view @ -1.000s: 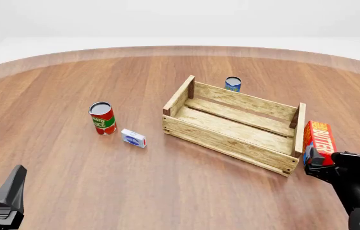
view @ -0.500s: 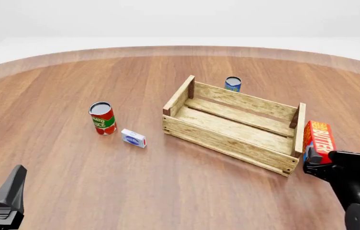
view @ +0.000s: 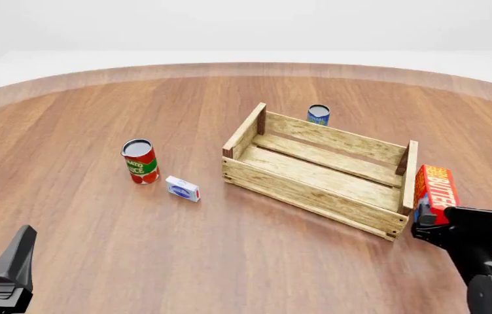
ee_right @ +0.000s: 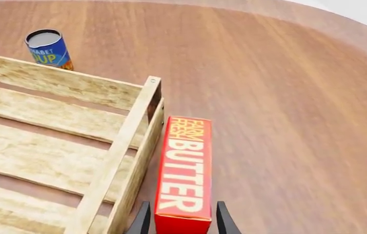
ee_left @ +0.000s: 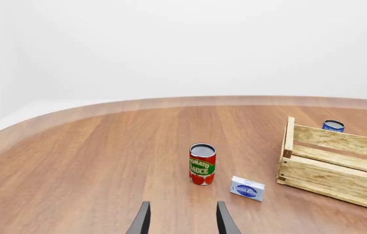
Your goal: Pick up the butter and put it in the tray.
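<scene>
Right wrist view shows our right gripper (ee_right: 182,222), fingers spread around the red-orange rectangular butter carton (ee_right: 185,170) just beside the slatted wooden tray (ee_right: 115,161), so we risk snagging that wall.

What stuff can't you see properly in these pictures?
- Right gripper on the butter: all but the fingertips cut off by the right wrist view's edge; in the front view the arm hides them, so contact is unclear.
- Blue can: its lower part sits behind the tray wall, front view.
- Small white-blue box: print too small to read.
- Left gripper: only finger tips show, left wrist view.
</scene>
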